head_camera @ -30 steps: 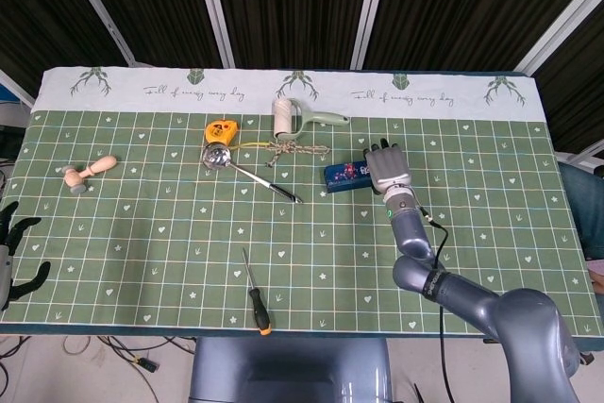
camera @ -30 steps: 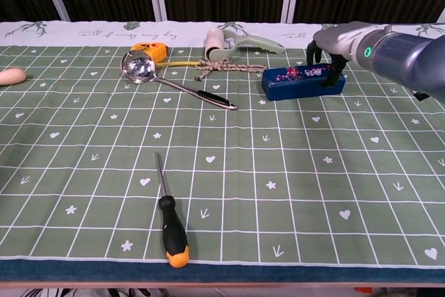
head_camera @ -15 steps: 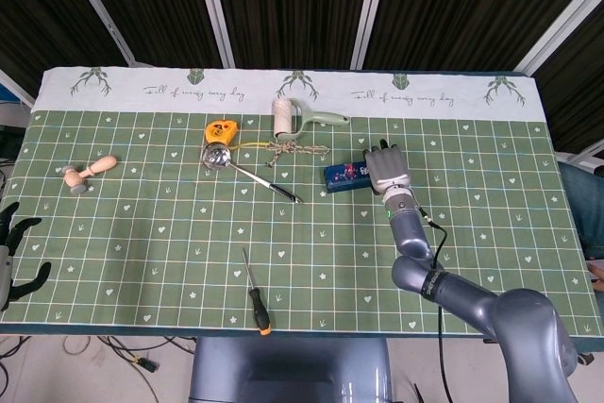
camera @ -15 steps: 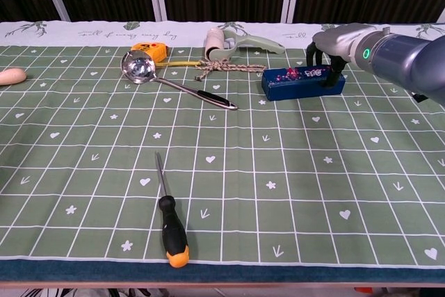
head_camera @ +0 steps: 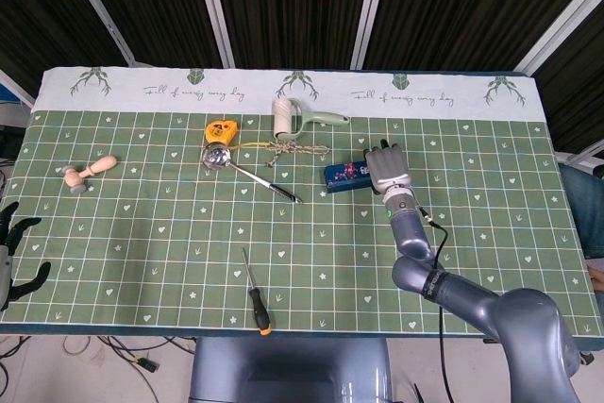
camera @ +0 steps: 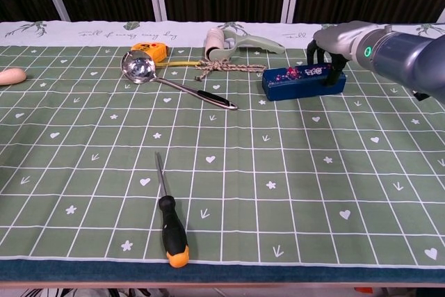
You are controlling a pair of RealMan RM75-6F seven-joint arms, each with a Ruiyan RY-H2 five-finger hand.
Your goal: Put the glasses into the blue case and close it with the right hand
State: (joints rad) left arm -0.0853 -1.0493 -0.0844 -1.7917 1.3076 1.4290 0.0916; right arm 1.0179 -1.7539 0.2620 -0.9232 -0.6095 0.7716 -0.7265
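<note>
Chest view: one blue case (camera: pixel 303 80) under curled right robot hand (camera: pixel 332 43), grip unclear; one screwdriver (camera: pixel 170 223), one ladle (camera: pixel 139 66).

Matt cloth, shiny metal, plastic and wood

A matt green printed cloth (camera: pixel 292 172) carries a polished metal ladle (camera: pixel 138 66), a glossy blue case (camera: pixel 303 81), a plastic-handled screwdriver (camera: pixel 172 233), rough braided rope (camera: pixel 226 67) and a smooth wooden peg (head_camera: pixel 90 173); the right hand (head_camera: pixel 388 166) looks grey metal.

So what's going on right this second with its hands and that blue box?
Right hand over the blue case's right end, fingers curled down around it. Case looks shut; glasses not visible. Left hand idle at the table edge, holding nothing. Nothing blocking.
</note>
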